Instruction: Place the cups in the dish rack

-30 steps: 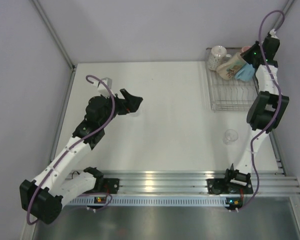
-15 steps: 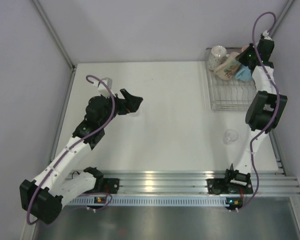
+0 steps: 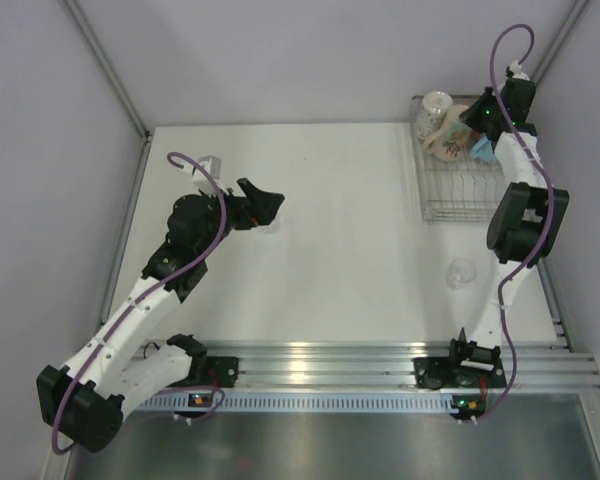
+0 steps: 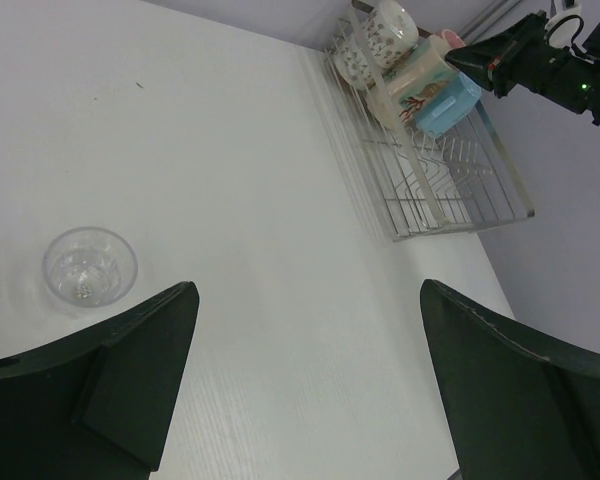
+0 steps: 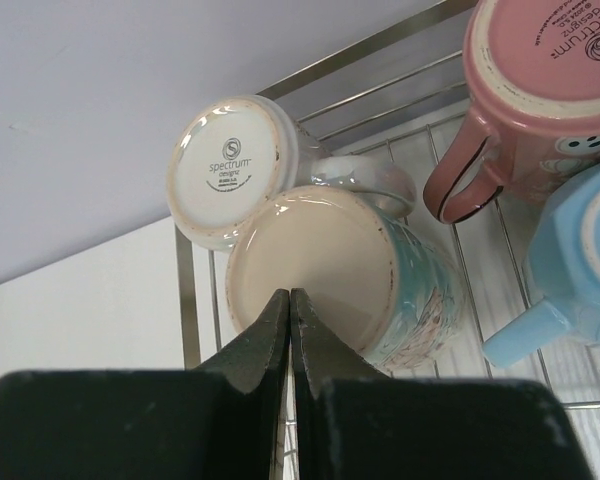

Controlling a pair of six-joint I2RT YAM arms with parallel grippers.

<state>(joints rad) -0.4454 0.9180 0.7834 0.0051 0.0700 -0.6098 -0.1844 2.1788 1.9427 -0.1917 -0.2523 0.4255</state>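
The silver wire dish rack (image 3: 448, 185) stands at the far right of the table and holds all four mugs. In the right wrist view the white patterned mug (image 5: 230, 168) shows its base. The cream patterned mug (image 5: 332, 277) lies tilted against it. The pinkish-red mug (image 5: 552, 92) and the light blue mug (image 5: 578, 268) sit to the right. My right gripper (image 5: 291, 296) is shut and empty, with its tips in front of the cream mug's round end. My left gripper (image 4: 308, 335) is open and empty above the table near a clear glass at the centre left (image 3: 267, 206).
A clear glass (image 3: 461, 272) stands on the table in front of the rack, near the right arm; another one shows in the left wrist view (image 4: 89, 266). Walls close in behind and to the right of the rack. Metal rails run along the near edge (image 3: 330, 362).
My right gripper has moved left over the rack's far end, and the cream mug has shifted slightly toward the white mug. The left arm has barely moved.
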